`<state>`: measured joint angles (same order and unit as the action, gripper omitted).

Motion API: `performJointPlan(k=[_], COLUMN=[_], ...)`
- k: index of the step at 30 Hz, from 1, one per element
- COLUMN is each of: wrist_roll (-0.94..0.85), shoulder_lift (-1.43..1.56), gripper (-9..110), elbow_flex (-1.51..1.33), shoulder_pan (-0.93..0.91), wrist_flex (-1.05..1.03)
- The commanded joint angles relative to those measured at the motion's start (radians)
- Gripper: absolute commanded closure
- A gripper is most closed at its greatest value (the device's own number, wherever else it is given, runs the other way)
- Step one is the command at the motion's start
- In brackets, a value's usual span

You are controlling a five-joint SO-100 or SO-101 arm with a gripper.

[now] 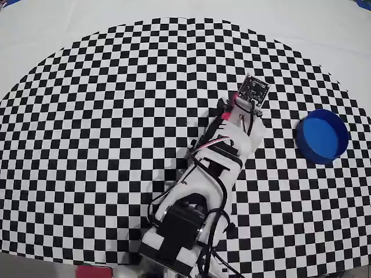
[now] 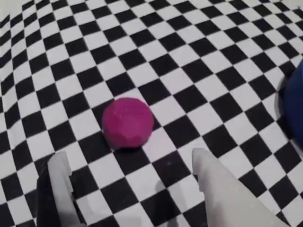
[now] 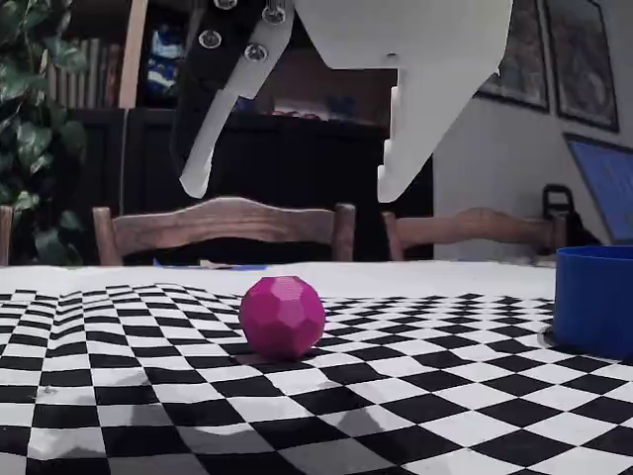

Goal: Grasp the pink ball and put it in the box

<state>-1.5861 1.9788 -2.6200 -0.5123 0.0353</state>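
The pink faceted ball (image 2: 128, 122) lies on the black-and-white checkered mat. In the wrist view it sits just ahead of my gripper (image 2: 129, 158), centred between the two white fingers. In the fixed view the ball (image 3: 283, 317) rests on the mat and my gripper (image 3: 290, 190) hangs open straight above it, clear of it. The blue round box (image 3: 596, 297) stands to the right of the ball; it also shows in the overhead view (image 1: 322, 136) and at the right edge of the wrist view (image 2: 296, 104). In the overhead view my arm (image 1: 223, 150) covers the ball.
The checkered mat (image 1: 116, 116) covers most of the white table. In the fixed view wooden chairs (image 3: 223, 223) stand behind the table's far edge, a laptop screen (image 3: 605, 188) at the right and a plant (image 3: 30, 129) at the left.
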Motion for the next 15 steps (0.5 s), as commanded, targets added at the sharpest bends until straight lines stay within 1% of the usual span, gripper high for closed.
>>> performJointPlan(k=[1,15], wrist_roll=[0.006,0.006], shoulder_lift=[-0.011,-0.087], gripper=[71,71], elbow_flex=[0.072,0.146], shoulder_pan=[-0.009,0.002], wrist_flex=[-0.008,-0.04])
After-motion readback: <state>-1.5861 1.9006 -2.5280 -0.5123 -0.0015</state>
